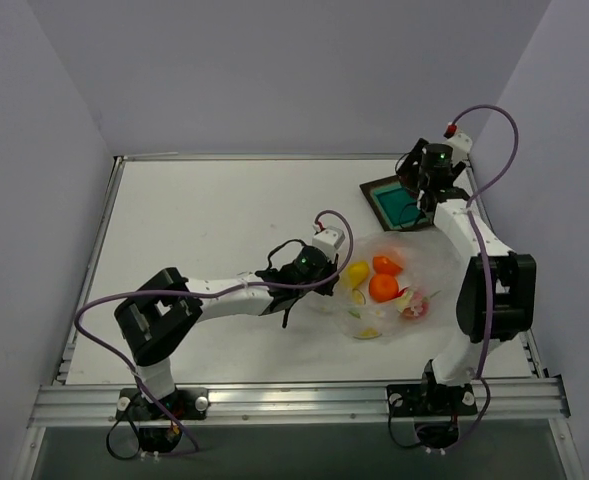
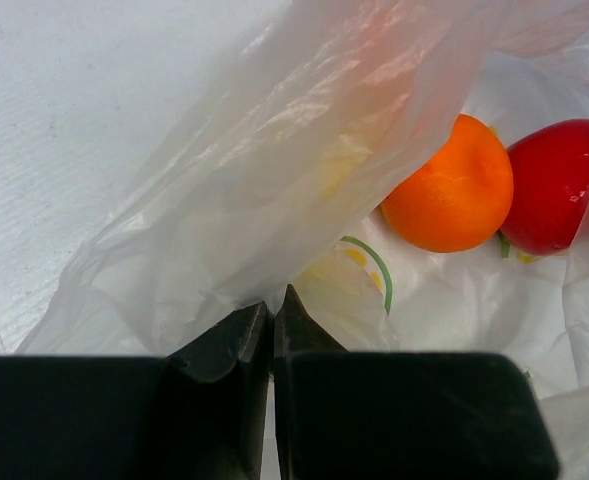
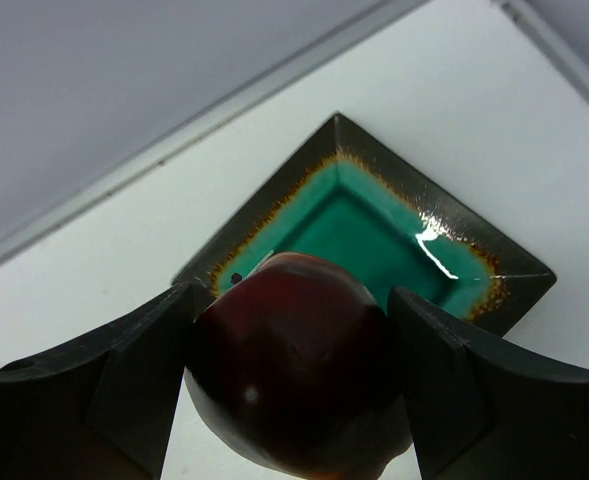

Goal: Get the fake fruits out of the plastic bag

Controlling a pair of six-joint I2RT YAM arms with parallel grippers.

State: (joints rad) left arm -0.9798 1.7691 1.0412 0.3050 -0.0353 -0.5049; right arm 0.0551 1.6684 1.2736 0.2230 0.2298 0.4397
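One dark red fruit (image 3: 294, 390) is out, pinched in the right hand (image 3: 294, 330) over the tray (image 3: 374, 225). Left hand (image 2: 272, 320) is pressed together on the bag (image 2: 274, 150) edge. Two oranges (image 1: 382, 287), pear (image 1: 357, 270) and a red one (image 2: 559, 185) left inside.

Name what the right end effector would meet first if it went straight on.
The dark square tray, straight ahead. The right end effector holds a dark red fruit, so that fruit would probably touch the teal centre first; the gap is hard to judge.
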